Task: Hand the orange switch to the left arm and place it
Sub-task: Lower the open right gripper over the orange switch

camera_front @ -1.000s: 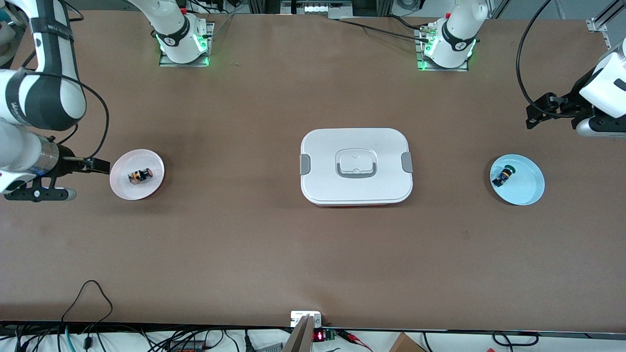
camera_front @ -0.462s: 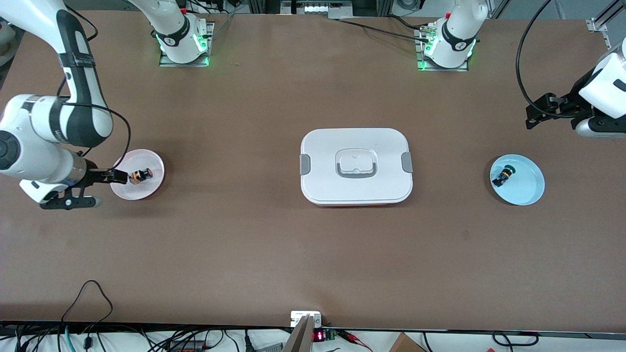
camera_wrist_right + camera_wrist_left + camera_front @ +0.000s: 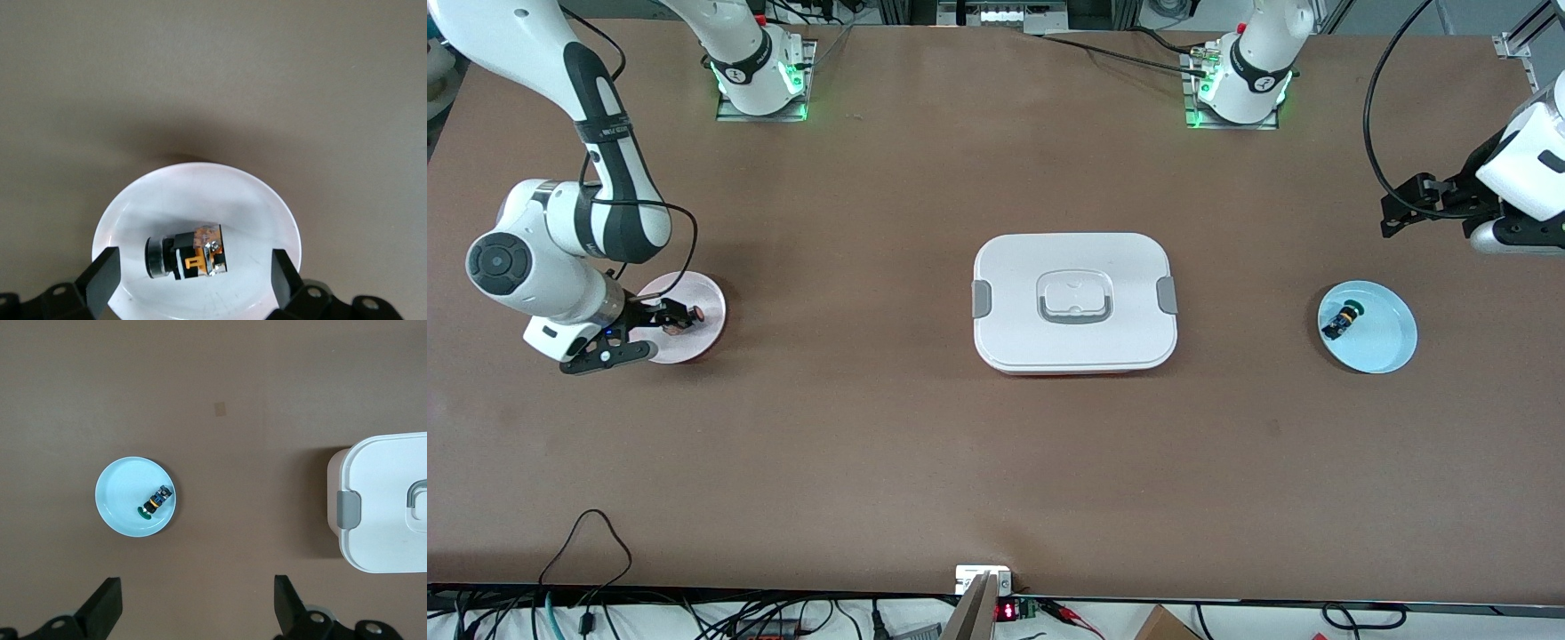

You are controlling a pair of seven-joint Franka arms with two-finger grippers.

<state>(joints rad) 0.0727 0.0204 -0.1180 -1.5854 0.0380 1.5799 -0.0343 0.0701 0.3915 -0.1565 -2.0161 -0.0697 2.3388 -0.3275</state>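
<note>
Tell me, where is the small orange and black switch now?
The small orange and black switch lies on the round pink plate at the right arm's end of the table, directly under the right hand, whose open fingers flank it.

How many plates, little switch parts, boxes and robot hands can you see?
Plates: 2, a pink plate and a blue plate
Switch parts: 2, the orange switch and a blue-black part
Boxes: 1, the box
Robot hands: 2, the right hand and the left hand, both open
Total: 7

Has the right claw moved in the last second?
Yes. The right claw has moved toward the box, from off the pink plate to over it, open around the switch.
</note>
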